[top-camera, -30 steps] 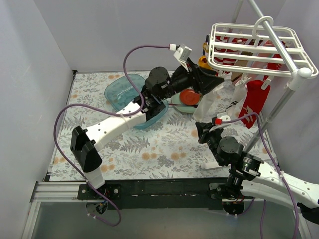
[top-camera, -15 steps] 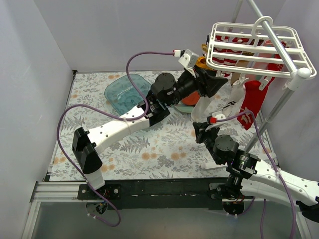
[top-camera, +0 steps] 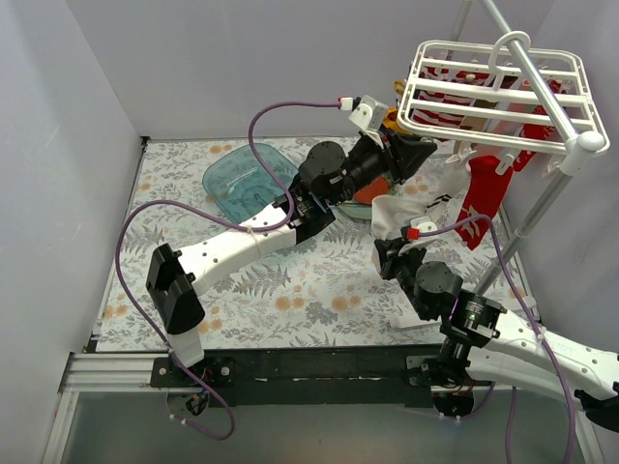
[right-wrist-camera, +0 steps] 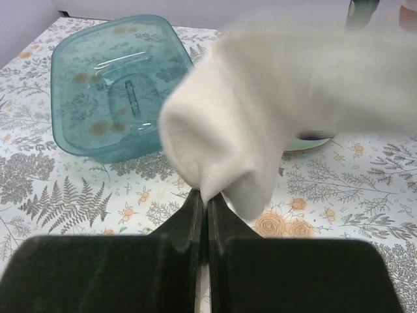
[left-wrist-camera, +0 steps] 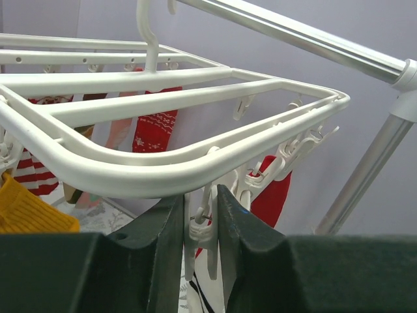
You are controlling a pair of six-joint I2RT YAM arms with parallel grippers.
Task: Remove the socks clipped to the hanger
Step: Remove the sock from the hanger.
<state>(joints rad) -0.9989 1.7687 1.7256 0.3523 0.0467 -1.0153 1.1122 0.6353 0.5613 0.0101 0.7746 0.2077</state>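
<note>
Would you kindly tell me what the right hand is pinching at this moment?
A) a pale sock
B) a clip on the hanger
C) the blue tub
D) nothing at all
A: in the right wrist view the right hand has its fingers shut on the edge of the pale sock, while the blue tub lies apart beyond it.

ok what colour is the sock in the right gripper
Off-white; the sock shows best in the right wrist view.
</note>
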